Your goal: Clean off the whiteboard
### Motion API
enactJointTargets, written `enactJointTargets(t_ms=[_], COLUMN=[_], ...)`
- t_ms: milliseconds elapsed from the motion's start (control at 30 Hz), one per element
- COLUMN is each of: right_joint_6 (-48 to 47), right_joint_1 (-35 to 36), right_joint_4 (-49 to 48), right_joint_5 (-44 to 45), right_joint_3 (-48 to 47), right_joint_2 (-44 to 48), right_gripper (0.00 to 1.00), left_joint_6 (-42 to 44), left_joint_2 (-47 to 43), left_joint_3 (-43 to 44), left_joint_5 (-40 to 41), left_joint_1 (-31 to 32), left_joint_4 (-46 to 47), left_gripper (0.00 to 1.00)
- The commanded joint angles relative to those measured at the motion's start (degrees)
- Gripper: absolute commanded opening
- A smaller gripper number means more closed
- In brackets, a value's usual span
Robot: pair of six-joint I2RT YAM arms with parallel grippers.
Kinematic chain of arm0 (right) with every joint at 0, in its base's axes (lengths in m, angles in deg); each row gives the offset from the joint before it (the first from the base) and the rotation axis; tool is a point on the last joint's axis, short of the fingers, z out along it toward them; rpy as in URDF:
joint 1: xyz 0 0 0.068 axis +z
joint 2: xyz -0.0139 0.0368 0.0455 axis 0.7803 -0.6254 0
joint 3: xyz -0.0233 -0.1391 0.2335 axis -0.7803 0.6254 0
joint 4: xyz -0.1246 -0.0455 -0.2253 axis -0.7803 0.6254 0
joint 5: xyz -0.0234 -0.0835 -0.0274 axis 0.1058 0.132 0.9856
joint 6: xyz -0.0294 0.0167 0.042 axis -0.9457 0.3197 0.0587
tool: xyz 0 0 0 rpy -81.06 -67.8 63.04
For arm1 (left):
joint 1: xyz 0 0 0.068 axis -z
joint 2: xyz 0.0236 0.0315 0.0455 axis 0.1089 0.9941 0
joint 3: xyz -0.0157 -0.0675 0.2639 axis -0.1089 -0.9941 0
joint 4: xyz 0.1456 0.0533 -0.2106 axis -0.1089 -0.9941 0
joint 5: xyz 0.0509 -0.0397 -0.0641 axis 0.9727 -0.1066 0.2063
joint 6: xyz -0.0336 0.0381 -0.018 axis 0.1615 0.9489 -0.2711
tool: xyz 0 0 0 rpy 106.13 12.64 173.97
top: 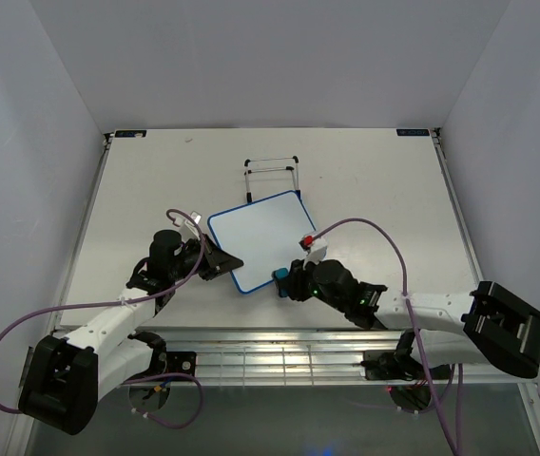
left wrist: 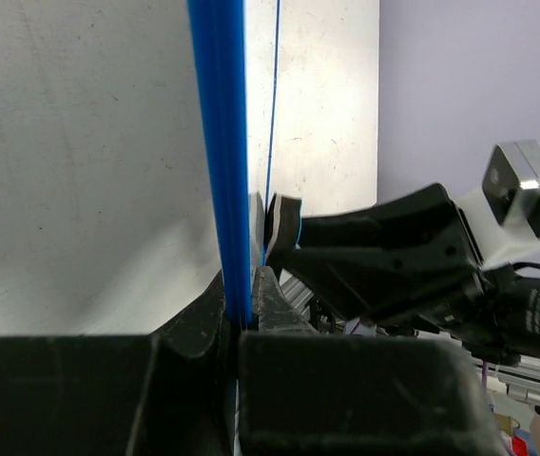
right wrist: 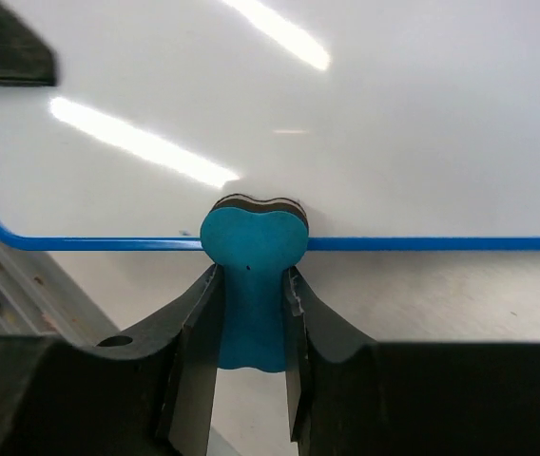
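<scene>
**Figure.** Top view, with both wrist views. The board [top: 259,237] sits mid-table [top: 156,180], turned so that one corner points to 6 o'clock. We judge its long axis to run roughly from 8 to 2 o'clock, though the sides are close in length. We see no writing on its face in any view.

The left gripper [top: 221,261] is closed on the board's frame along the edge facing 7 to 8 o'clock. In the left wrist view the blue frame runs straight up between the pinched fingers [left wrist: 265,299]. The board is lifted at that edge.

The right gripper [top: 287,282] is closed on the waist of the eraser [top: 279,276]. The eraser's head touches the frame on the edge facing 5 o'clock. From these jaws, in the right wrist view, the white face lies at 12 o'clock, directly beyond the frame. The right arm is therefore the one placed to wipe, and we judge that the stroke must carry the eraser over the frame and across the face towards 11 o'clock in the top view, while the left arm braces the board.

The stand [top: 272,176] is just beyond the board's far edge, at 12 o'clock. We see no container.
</scene>
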Motion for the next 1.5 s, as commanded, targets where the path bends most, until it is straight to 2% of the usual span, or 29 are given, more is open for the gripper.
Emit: enactJointTargets(t_ms=[0, 100, 333, 567, 867, 1067, 1267, 1467], right_joint_6=[0.28, -1.56, -5.87, -7.81, -9.47, -10.88, -13.43, -13.35], right_joint_1=[-4.78, -6.73, -5.77, -0.06, 4.78, 4.35, 1.98, -0.66], right_joint_4=[7.87, 8.66, 13.06, 13.94, 15.87, 19.82, 23.60, 27.10], right_joint_5=[0.82, -0.06, -0.50, 0.03, -0.24, 1.79, -0.23, 0.29], right_joint_3=[4.53, 4.02, -3.45, -7.06, -10.04, -12.95, -16.02, -15.59], right_joint_2=[0.00, -0.25, 0.00, 1.24, -1.92, -2.98, -6.40, -8.43], right_gripper=[0.08, 0.08, 0.08, 0.08, 0.08, 0.08, 0.08, 0.08], left_joint_6=[-2.47, -2.56, -2.12, -2.29, -0.45, 2.89, 5.79, 6.23], left_joint_2=[-1.69, -1.34, -0.45, -0.54, 1.04, 0.51, 1.04, 0.69], left_joint_3=[0.73, 0.73, 0.73, 0.56, 1.35, 1.00, 0.73, 0.91], left_joint_5=[-2.64, -3.34, -4.66, -3.79, -3.52, -3.08, -3.34, -3.61], left_joint_1=[0.54, 0.54, 0.54, 0.54, 0.54, 0.80, 1.15, 1.24], left_joint_4=[0.58, 0.93, 1.29, 1.20, 1.11, 1.11, 1.02, 0.76], left_gripper=[0.00, 0.00, 0.00, 0.00, 0.00, 0.00, 0.00, 0.00])
